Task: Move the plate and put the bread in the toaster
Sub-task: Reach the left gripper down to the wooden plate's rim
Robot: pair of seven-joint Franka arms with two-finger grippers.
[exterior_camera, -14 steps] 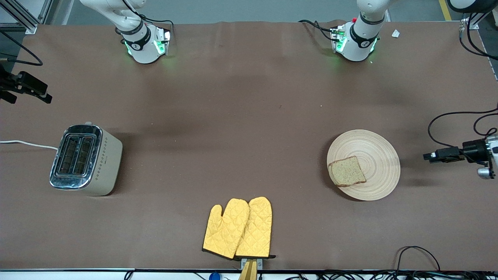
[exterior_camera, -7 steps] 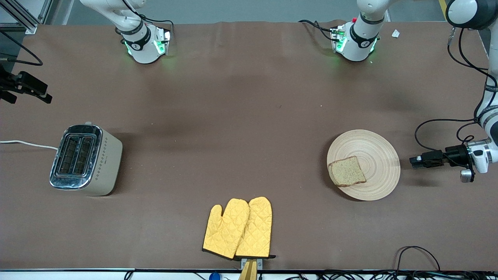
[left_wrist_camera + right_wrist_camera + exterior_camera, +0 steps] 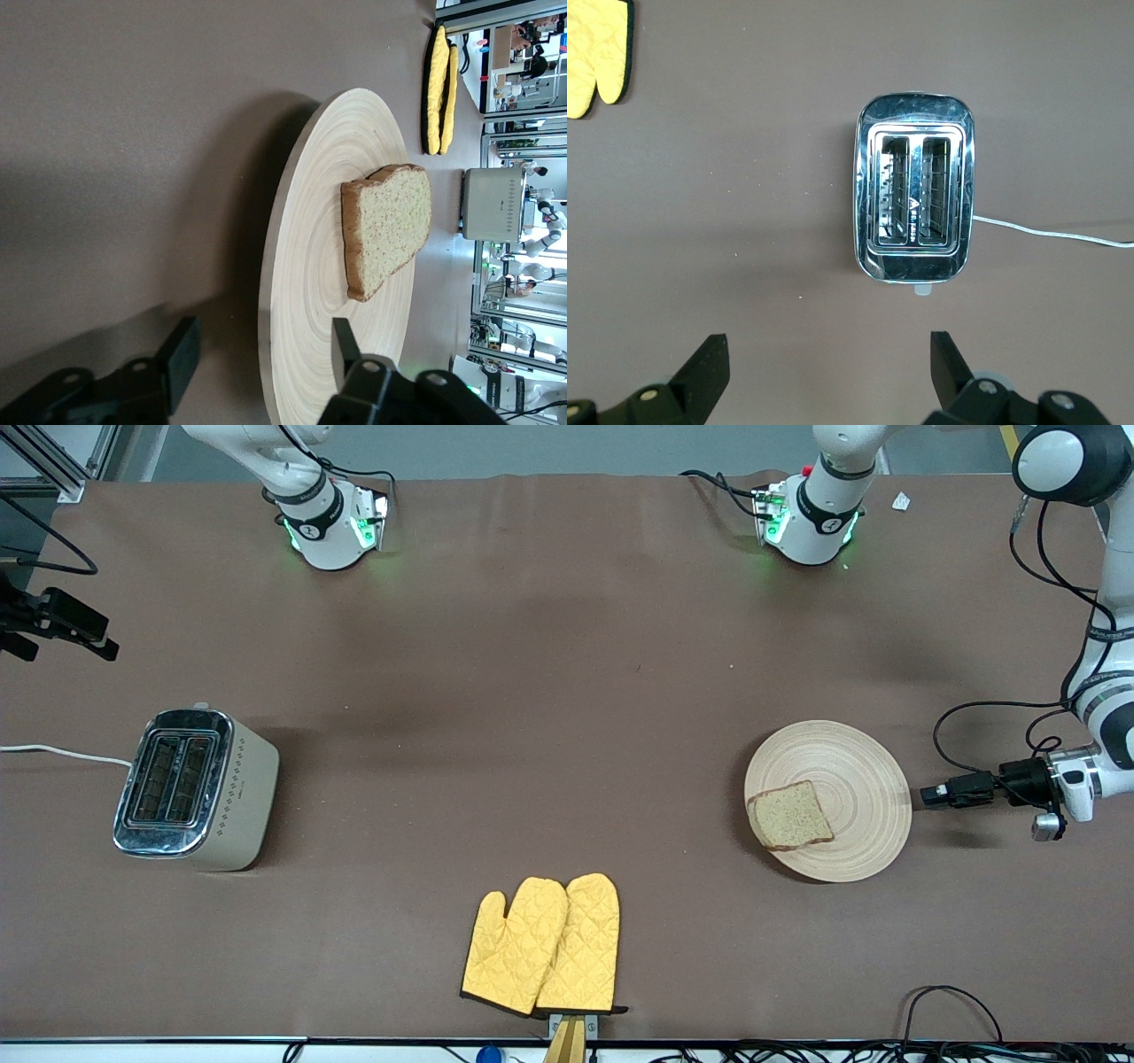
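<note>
Low at the left arm's end of the table, the left gripper (image 3: 927,794) sits level with the plate (image 3: 850,779), just off its rim at the plate's 3 o'clock, fingers (image 3: 182,352) spread with the rim edge lined up between them. On the plate, toward its 8 o'clock, lies the bread (image 3: 790,816). Up near the other end, the right gripper (image 3: 824,359) waits high over the toaster (image 3: 193,789), jaws wide apart. Two yellow oven mitts (image 3: 545,943) lie at the table's 6 o'clock, closest to the front camera.
</note>
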